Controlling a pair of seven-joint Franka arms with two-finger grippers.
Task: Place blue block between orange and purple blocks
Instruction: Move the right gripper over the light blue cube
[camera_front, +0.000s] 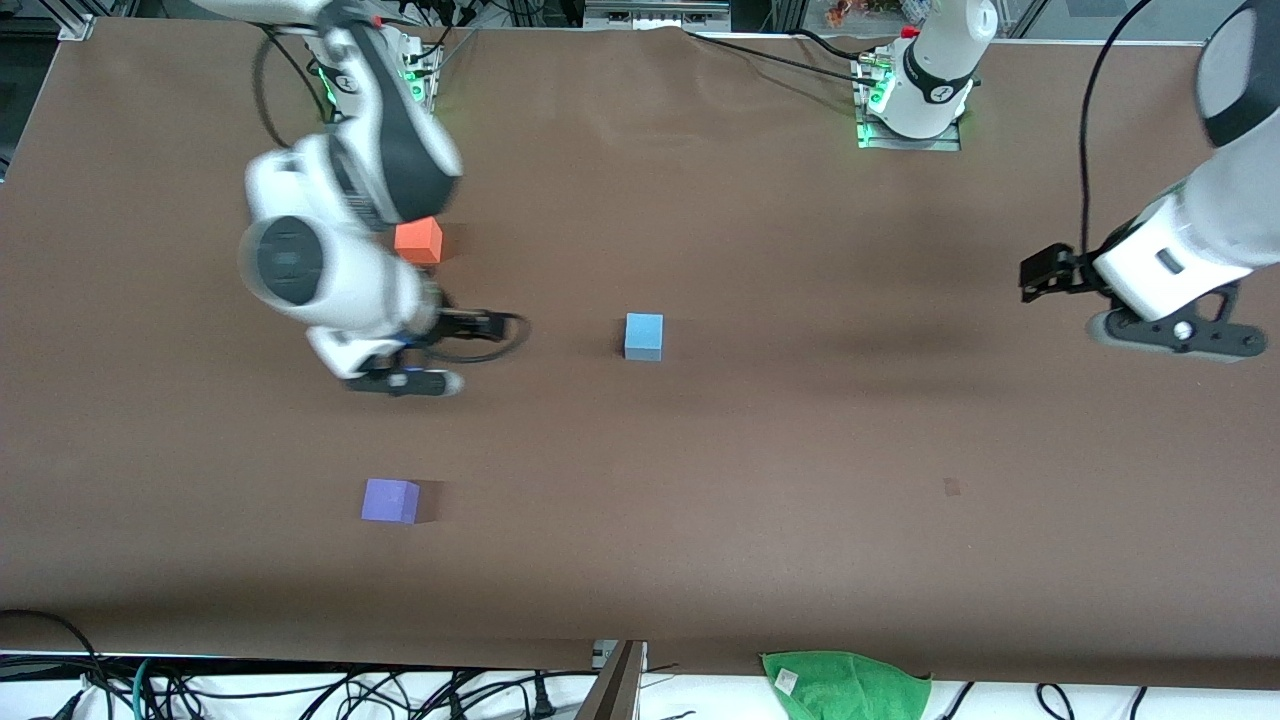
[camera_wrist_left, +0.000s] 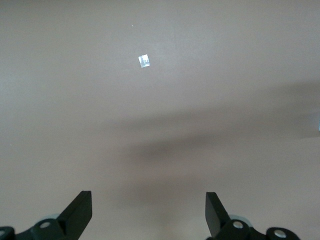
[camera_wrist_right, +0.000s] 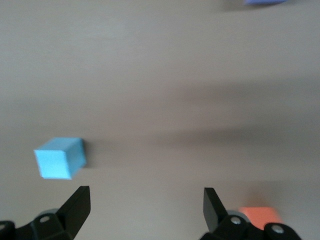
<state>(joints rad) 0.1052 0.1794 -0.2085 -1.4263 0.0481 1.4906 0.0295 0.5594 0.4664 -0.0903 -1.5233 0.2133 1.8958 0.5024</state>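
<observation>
Green cloth (camera_front: 845, 683) drapes brown table (camera_front: 800, 420) edge.

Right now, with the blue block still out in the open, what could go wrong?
1. The right gripper, jaws open and empty, is over bare table between the orange block and purple block, not over the blue block; a descent here grabs nothing.
2. Its arm hangs high near the orange block and could nudge it if it came down there.

Matte, plain-faced blue block (camera_front: 644, 336) sits on a smooth, matte brown table covering (camera_front: 800, 420).
</observation>
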